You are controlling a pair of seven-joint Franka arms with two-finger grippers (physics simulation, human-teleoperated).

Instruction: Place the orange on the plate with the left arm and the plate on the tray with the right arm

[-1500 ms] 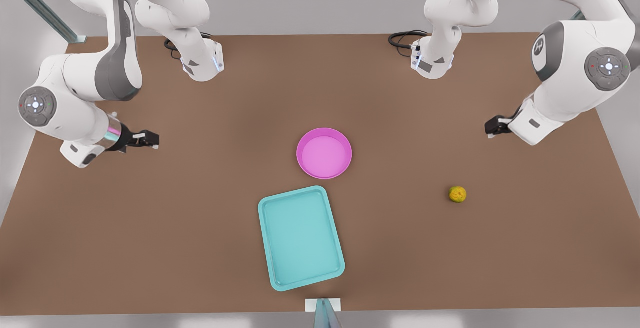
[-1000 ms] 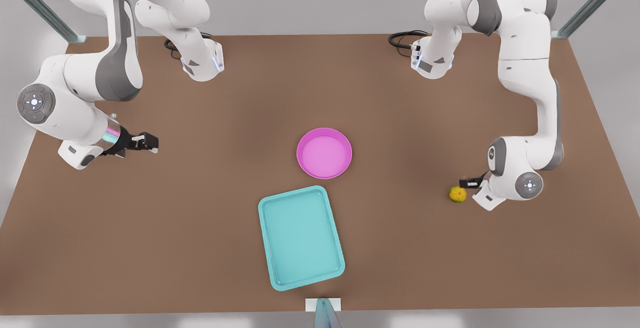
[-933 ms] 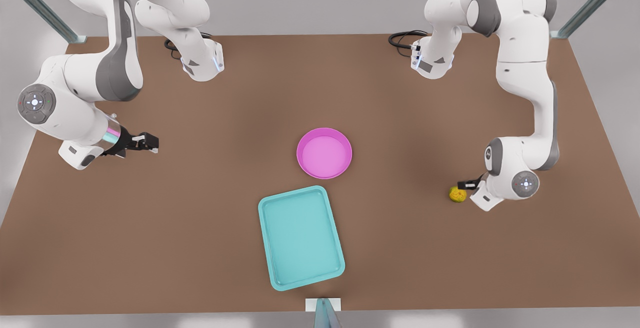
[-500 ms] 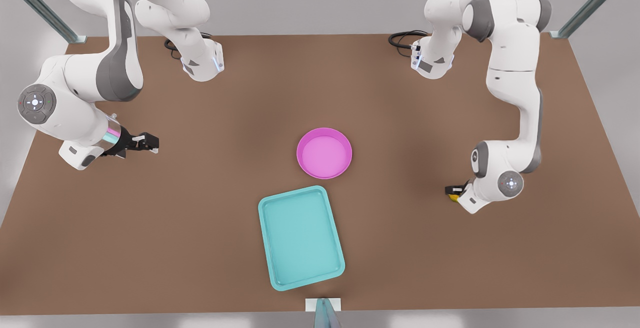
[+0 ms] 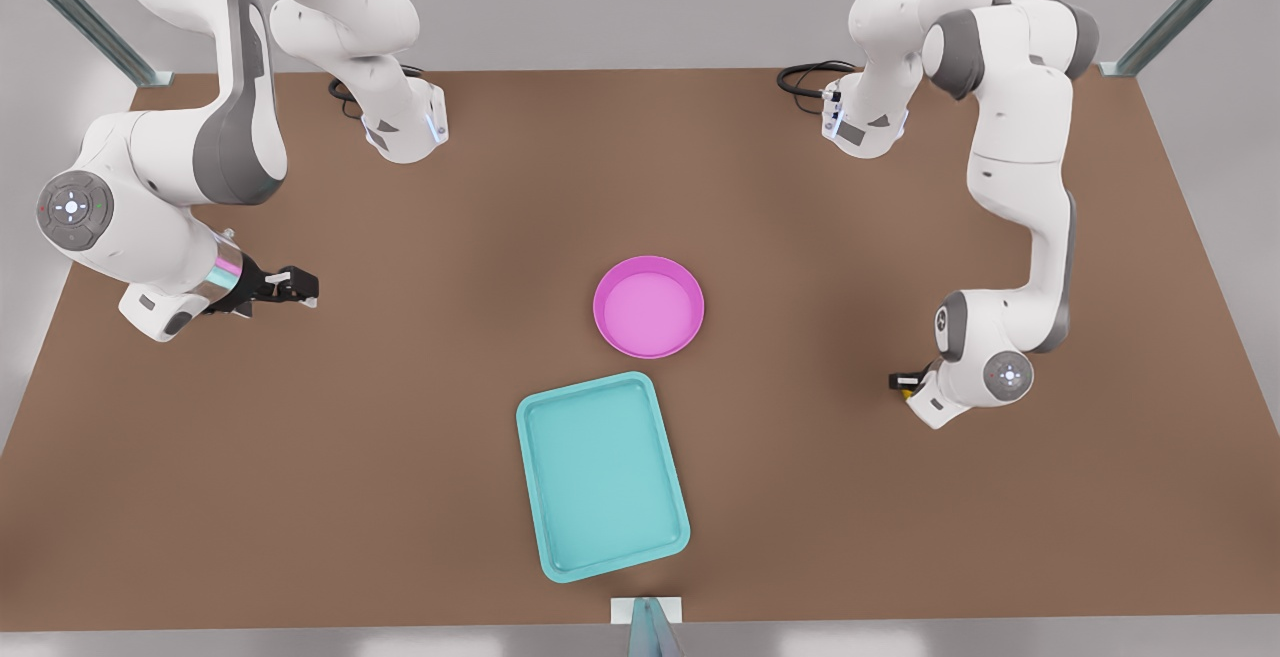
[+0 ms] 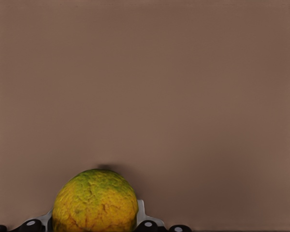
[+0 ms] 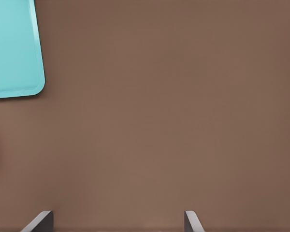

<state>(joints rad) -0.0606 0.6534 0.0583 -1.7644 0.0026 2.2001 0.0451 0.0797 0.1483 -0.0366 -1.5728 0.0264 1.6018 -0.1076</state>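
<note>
The orange (image 6: 95,203) rests on the brown table between the fingers (image 6: 141,216) of my left gripper (image 5: 905,385), which is shut on it at the front view's right. From the front, a yellow sliver of the orange (image 5: 907,394) peeks out under the hand. The pink plate (image 5: 648,309) sits mid-table with nothing in it. Just nearer the camera lies the teal tray (image 5: 600,477), also bare; one corner of the tray (image 7: 14,48) appears in the right wrist view. My right gripper (image 5: 300,287) waits open at the front view's left, far from the plate, fingertips (image 7: 41,221) spread wide.
Both arm bases (image 5: 400,127) stand at the table's far edge, with black cables (image 5: 805,77) beside the one on the front view's right. A small white mount (image 5: 646,611) sits at the near edge. Bare brown table (image 5: 300,457) surrounds the plate and tray.
The left arm swung down from the far right and slid its gripper over the orange, which now sits between the fingers. The right arm barely shifted. Plate and tray stayed put.
</note>
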